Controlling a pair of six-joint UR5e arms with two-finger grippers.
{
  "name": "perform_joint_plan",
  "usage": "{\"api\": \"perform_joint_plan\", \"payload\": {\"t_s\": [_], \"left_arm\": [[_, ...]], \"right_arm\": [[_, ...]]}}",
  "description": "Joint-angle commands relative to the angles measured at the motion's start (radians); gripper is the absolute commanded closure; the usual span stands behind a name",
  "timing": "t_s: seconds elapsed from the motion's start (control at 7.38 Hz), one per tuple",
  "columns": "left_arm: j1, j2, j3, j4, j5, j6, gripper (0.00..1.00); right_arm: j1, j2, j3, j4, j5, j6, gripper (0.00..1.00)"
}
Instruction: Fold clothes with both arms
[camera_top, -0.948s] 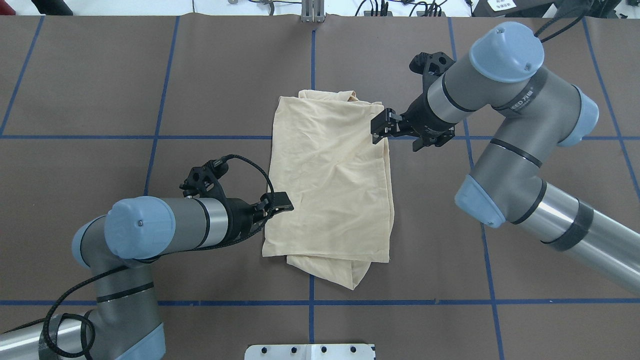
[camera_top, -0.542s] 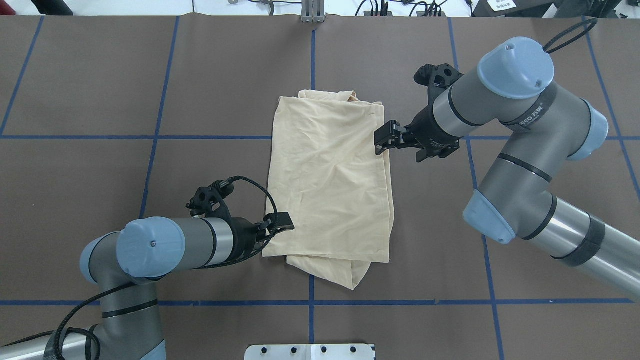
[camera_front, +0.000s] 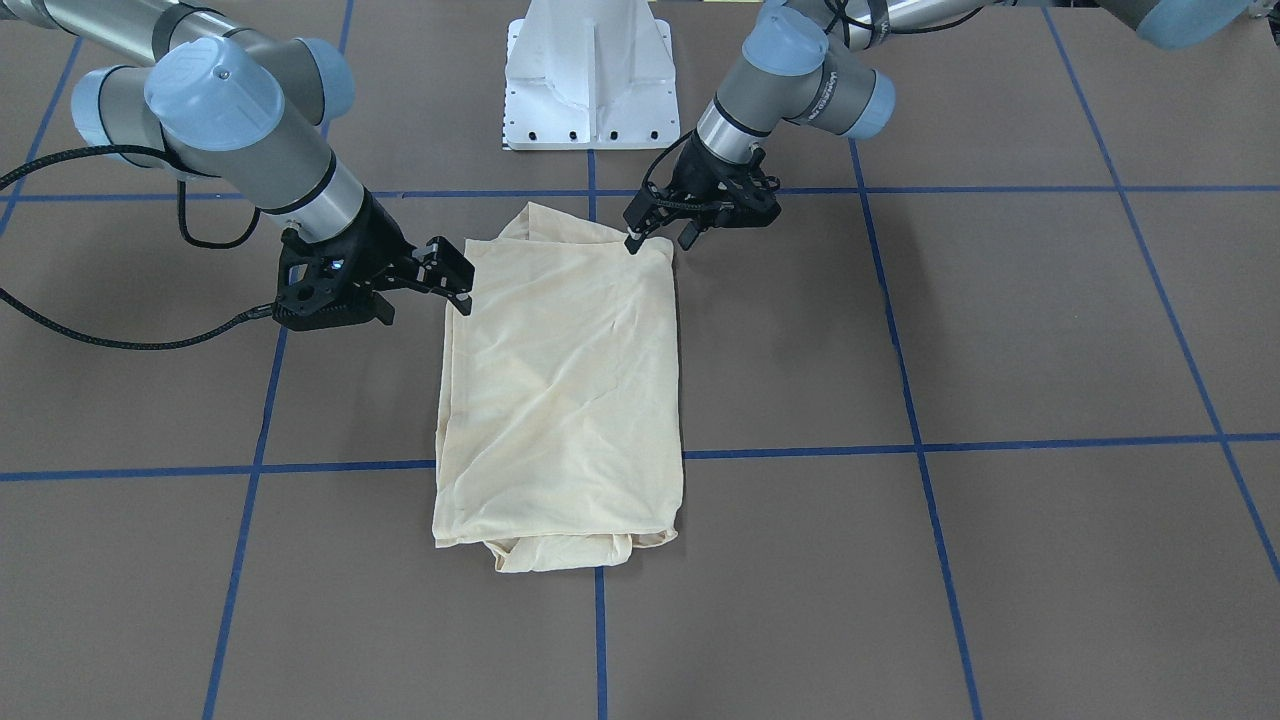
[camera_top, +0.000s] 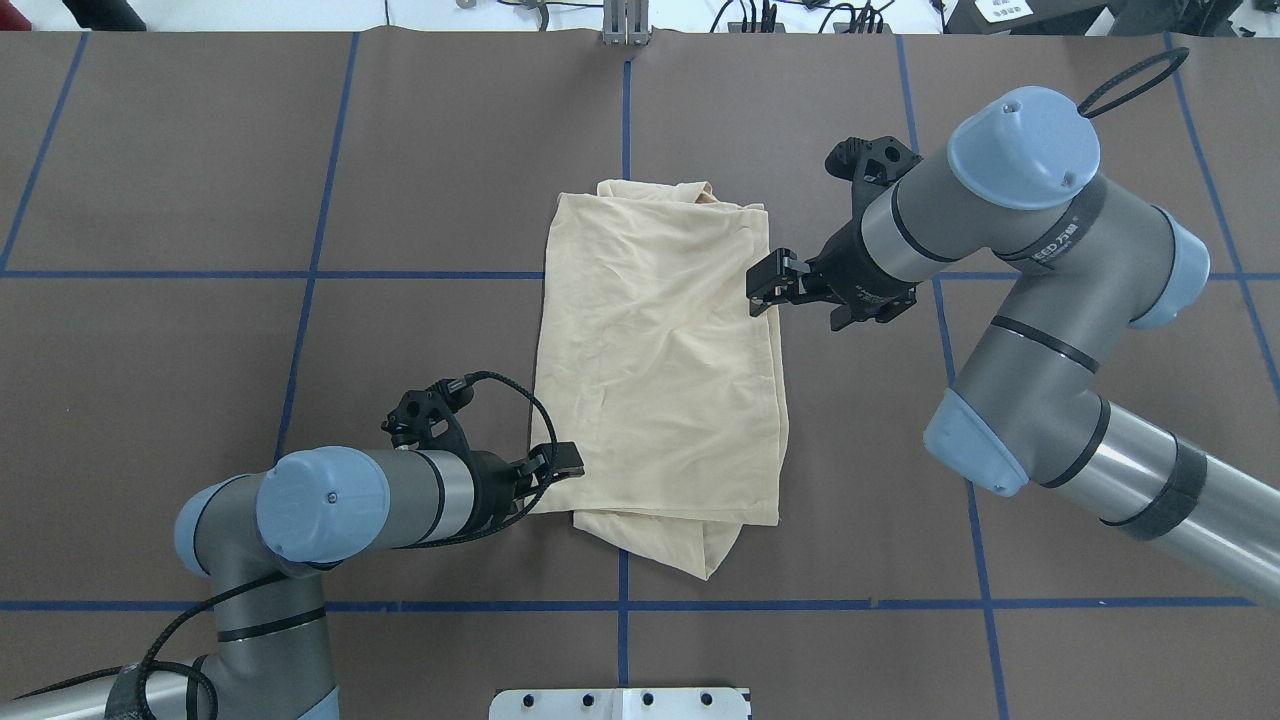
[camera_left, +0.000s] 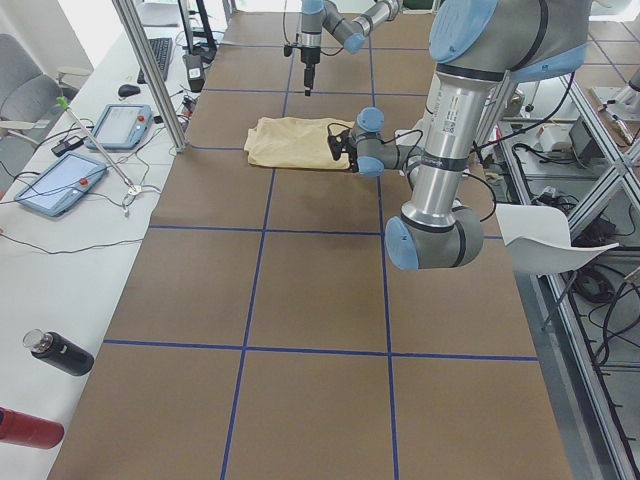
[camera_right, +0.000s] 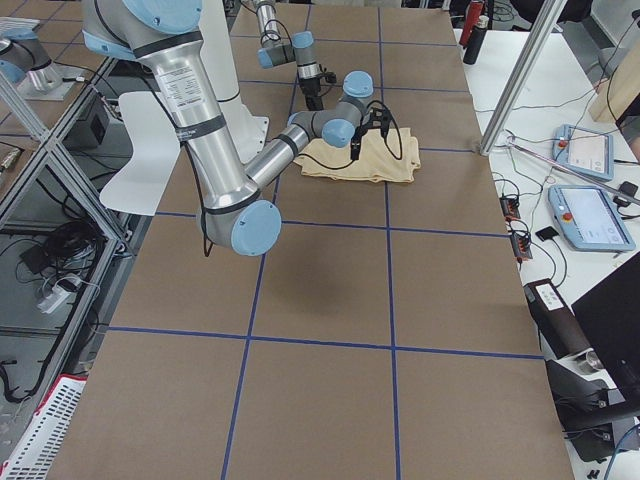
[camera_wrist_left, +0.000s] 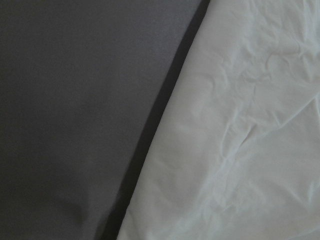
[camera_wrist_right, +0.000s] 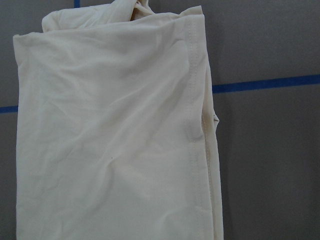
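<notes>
shirt (camera_top: 660, 370) lay flat in narrow folded strip between your grippers. right gripper (camera_top: 757, 292): fingers parted beside shirt edge, held nothing. left gripper (camera_top: 572, 463): hovered open above near corner, held nothing. crosswise fold likely remained.

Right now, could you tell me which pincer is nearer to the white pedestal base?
Left. The left pincer sits at the T-shirt corner nearest the white pedestal base; the right pincer is farther up its opposite edge.

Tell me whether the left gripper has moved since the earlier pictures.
Yes. The left gripper moved along the shirt's edge, closer to the near blue tape line.
</notes>
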Motion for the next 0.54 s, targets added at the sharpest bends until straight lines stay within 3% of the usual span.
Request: {"api": "perform_joint_plan", "payload": {"t_s": [0.0,0.27,0.41], "left_arm": [[0.023,-0.013,0.000,0.044,0.000,0.001,0.04],[0.023,-0.013,-0.001,0.044,0.000,0.001,0.36],[0.023,-0.013,0.000,0.044,0.000,0.002,0.37]], "right_arm": [[-0.001,0.000,-0.001,0.000,0.000,0.000,0.00],[-0.001,0.000,-0.004,0.000,0.001,0.000,0.00],[-0.001,0.000,-0.004,0.000,0.001,0.000,0.00]]}}
